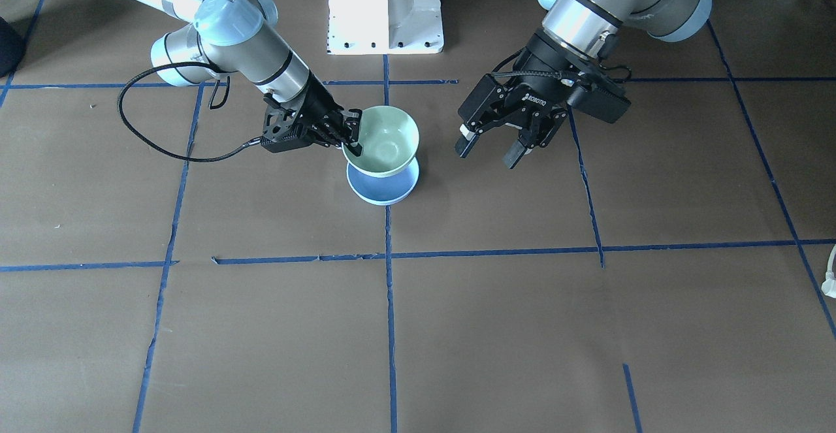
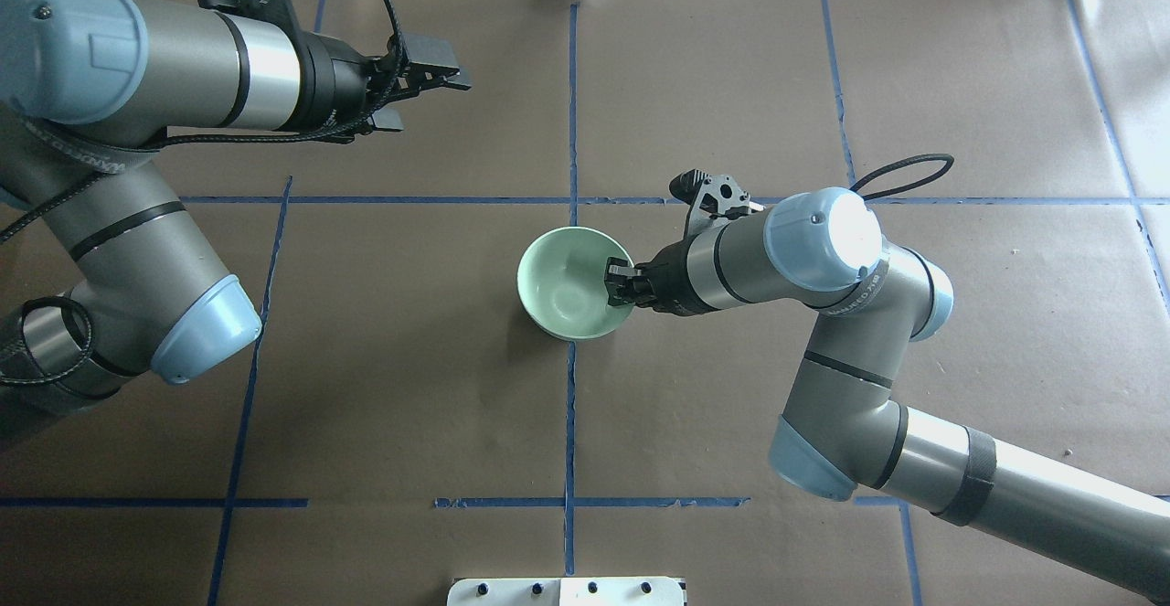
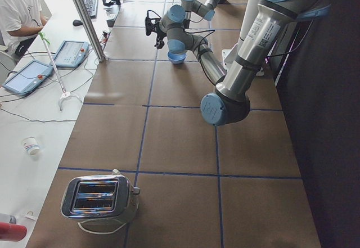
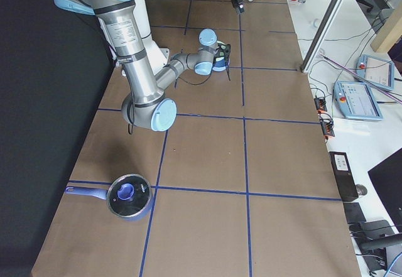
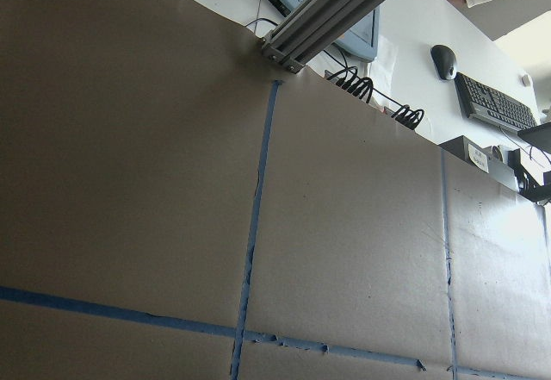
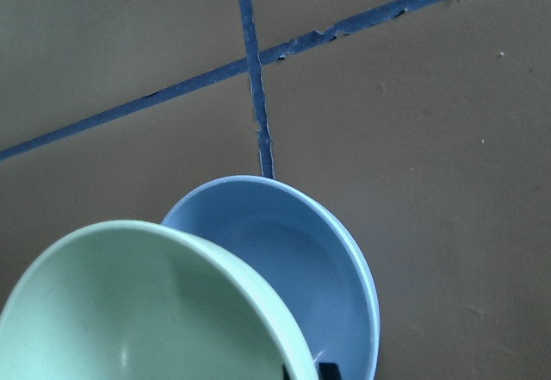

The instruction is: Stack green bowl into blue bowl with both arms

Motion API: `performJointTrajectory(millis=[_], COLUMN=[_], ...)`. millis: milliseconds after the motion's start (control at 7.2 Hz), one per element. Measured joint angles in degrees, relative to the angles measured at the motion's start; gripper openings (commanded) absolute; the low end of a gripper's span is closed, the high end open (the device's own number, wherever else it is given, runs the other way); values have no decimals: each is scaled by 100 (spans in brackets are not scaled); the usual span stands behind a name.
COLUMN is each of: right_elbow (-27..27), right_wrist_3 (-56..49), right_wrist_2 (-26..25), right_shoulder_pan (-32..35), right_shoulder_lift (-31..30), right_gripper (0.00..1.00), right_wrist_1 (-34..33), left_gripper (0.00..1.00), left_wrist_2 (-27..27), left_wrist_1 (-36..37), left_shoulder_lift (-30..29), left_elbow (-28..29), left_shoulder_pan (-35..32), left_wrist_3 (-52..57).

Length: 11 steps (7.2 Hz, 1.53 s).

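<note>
My right gripper (image 1: 354, 135) is shut on the rim of the mint-green bowl (image 1: 386, 138) and holds it upright directly over the blue bowl (image 1: 384, 189), which sits on the table. In the overhead view the green bowl (image 2: 569, 282) hides the blue one, with the right gripper (image 2: 619, 281) clamped on its right rim. The right wrist view shows the green bowl (image 6: 146, 311) partly covering the blue bowl (image 6: 293, 259); I cannot tell whether they touch. My left gripper (image 1: 496, 149) is open and empty, raised well to the side of the bowls, and also shows in the overhead view (image 2: 430, 85).
The white pedestal base (image 1: 385, 8) stands behind the bowls. Blue tape lines (image 1: 389, 289) divide the brown table. A toaster (image 3: 100, 200) sits at the table's left end and a lidded blue pot (image 4: 129, 195) at its right end.
</note>
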Motion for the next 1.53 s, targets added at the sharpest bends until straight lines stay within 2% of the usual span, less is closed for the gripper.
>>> performJointTrajectory(millis=[139, 278, 417, 694, 833, 972, 1111, 1250, 1389, 1528], right_elbow=[-7, -31, -103, -193, -7, 486, 1002, 1274, 1338, 1249], right_wrist_3=[3, 28, 170, 527, 701, 884, 959, 923, 570, -306], right_wrist_2=[-110, -216, -351, -520, -520, -323, 237, 1118, 2048, 2796], right_shoulder_pan=[-19, -45, -76, -93, -19, 220, 681, 1392, 2239, 3069], right_shoulder_lift=[40, 66, 126, 252, 200, -116, -598, -1016, -1405, -1817], right_gripper=[4, 41, 99, 100, 100, 100, 100, 100, 100, 100], right_wrist_1=[-142, -219, -251, -262, -259, -254, -241, -222, -220, -245], left_gripper=[100, 100, 100, 100, 100, 100, 100, 100, 100, 100], left_wrist_2=[0, 0, 0, 0, 0, -30, -150, -339, -597, -1036], left_wrist_1=[-1, -2, -2, -2, -2, -2, -4, -17, -34, -32], left_shoulder_lift=[2, 2, 2, 8, 10, 56, 186, 400, 706, 1102], left_elbow=[6, 9, 11, 18, 19, 16, 9, 6, 4, 13], left_shoulder_pan=[9, 12, 15, 20, 15, 7, -7, -60, -203, -501], left_wrist_3=[0, 0, 0, 2, 10, 27, 56, 233, 683, 1367])
